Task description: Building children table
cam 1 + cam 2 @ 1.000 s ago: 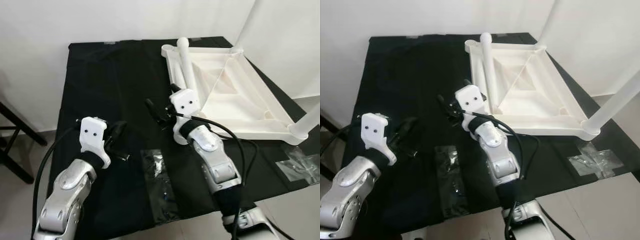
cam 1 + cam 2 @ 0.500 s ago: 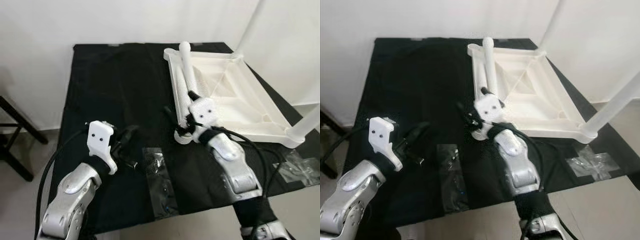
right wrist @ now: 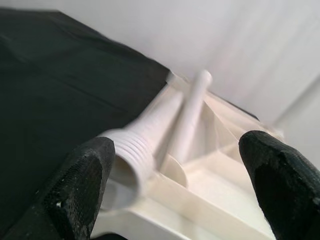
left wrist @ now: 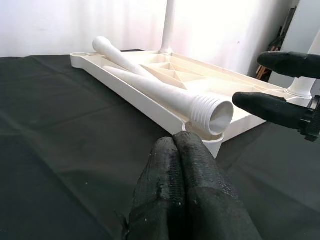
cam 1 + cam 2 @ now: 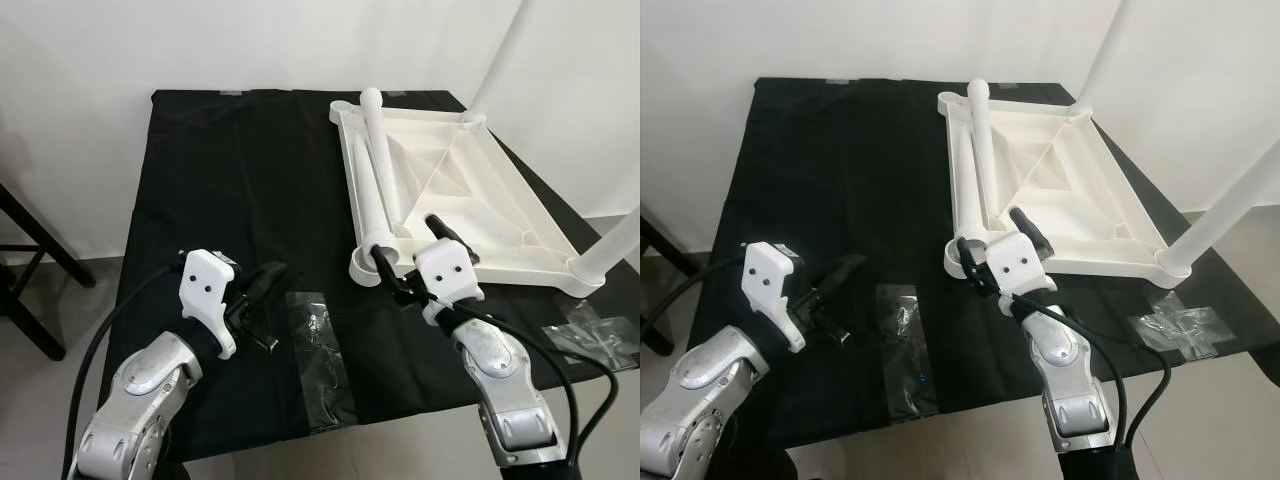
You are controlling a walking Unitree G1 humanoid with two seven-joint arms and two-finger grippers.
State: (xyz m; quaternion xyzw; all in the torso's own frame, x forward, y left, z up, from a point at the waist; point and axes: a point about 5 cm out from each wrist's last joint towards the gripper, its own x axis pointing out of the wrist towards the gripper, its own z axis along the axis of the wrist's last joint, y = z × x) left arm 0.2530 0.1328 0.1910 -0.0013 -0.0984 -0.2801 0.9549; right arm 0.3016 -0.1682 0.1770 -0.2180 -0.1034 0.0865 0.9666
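I saw the loose threaded table leg [image 5: 378, 172] lying along the upturned white tabletop [image 5: 480, 200], its open end just ahead of my right gripper [image 5: 412, 252], whose fingers [image 3: 82, 182] were spread wide. My left gripper [image 5: 268, 300], fingers [image 4: 185, 185] pressed together, hovered over the black-draped worktop [image 5: 230, 170] beside a strip of clear tape.

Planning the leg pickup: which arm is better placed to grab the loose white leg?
Right. The right gripper is open at the threaded end of the loose leg lying on the tabletop. The left gripper is shut, out over the black cloth.
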